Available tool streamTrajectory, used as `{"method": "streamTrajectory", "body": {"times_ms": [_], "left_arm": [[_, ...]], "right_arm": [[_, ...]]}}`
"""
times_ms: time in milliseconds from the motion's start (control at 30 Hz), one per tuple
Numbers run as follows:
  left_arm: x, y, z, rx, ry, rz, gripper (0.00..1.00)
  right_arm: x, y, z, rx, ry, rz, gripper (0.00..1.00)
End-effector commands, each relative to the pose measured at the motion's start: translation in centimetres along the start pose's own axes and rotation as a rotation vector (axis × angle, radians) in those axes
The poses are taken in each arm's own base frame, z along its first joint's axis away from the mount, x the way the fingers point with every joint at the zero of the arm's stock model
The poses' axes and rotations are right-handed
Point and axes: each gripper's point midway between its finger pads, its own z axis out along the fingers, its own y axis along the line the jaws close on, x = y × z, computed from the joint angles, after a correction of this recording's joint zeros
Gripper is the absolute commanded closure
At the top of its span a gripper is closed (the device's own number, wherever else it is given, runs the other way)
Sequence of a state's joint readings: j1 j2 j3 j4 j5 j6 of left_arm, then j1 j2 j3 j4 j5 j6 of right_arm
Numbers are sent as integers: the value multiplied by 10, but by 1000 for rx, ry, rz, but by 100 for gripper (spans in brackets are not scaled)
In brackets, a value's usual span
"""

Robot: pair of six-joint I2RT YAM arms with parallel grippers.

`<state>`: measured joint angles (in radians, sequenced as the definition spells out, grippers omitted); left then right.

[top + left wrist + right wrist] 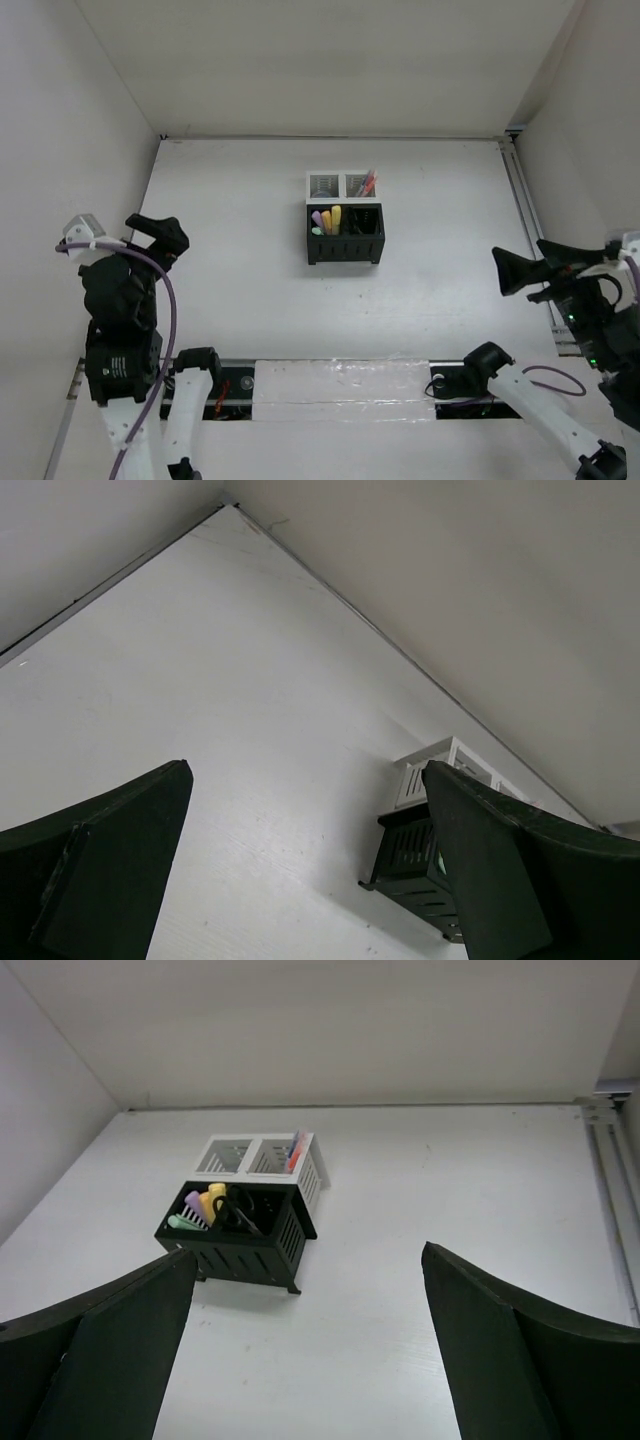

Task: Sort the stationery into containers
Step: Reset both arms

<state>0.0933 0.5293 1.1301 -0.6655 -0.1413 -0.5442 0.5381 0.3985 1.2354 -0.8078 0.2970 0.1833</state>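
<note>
The four bins stand clustered mid-table. The two black slotted bins (345, 235) sit in front, the two white mesh bins (340, 185) behind. Pink, yellow and orange markers (327, 220) stand in the left black bin. Black-handled scissors (240, 1210) lie in the right black bin. Red-orange pens (368, 183) stand in the right white bin, and show in the right wrist view (294, 1150). My left gripper (160, 235) is open and empty, far left of the bins. My right gripper (520, 270) is open and empty, far right of them. I see no loose item on the table.
White walls enclose the table on the left, back and right. A metal rail (530, 230) runs along the right edge. The arm bases (340, 385) sit on a strip at the near edge.
</note>
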Motion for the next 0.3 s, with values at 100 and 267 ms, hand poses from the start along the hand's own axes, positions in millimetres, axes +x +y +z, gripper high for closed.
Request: {"method": "streamTrajectory", "body": {"times_ms": [100,267], "left_arm": [[-11,11,-28,-18,-80,-46,0],[8,17,-19,-27,-34,-37,0]], "right_arm": [[2,-31,-42,98,28,-17,0],[-4,-40,-57,114,-9,-4,0]]}}
